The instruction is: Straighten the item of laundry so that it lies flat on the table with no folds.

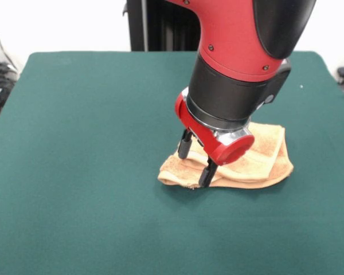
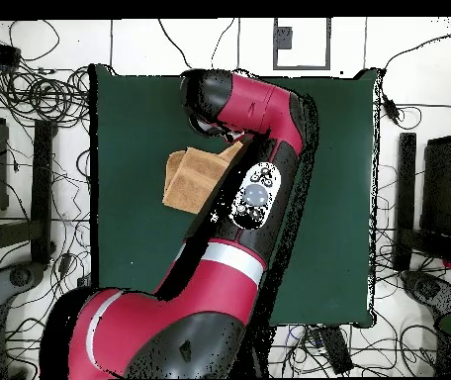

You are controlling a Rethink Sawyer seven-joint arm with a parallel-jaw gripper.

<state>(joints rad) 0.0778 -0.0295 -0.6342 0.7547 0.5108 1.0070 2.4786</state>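
The orange-tan towel point(image 1: 258, 160) lies bunched and folded over itself, right of the middle of the dark green table point(image 1: 74, 143). My gripper point(image 1: 195, 165) points down at the towel's near left edge. Its two black fingers point(image 1: 185, 144) stand apart, open, with the lower tip at the towel's front hem and the folded edge between them. The red and black arm hides the towel's far left part. In the overhead view the towel point(image 2: 192, 176) shows left of the arm on the table point(image 2: 131, 247), and the arm's wrist covers the gripper.
The robot's black pedestal column point(image 1: 160, 26) stands at the table's far edge. In the overhead view, cables point(image 2: 32, 89) and dark equipment point(image 2: 422, 208) surround the table on the floor.
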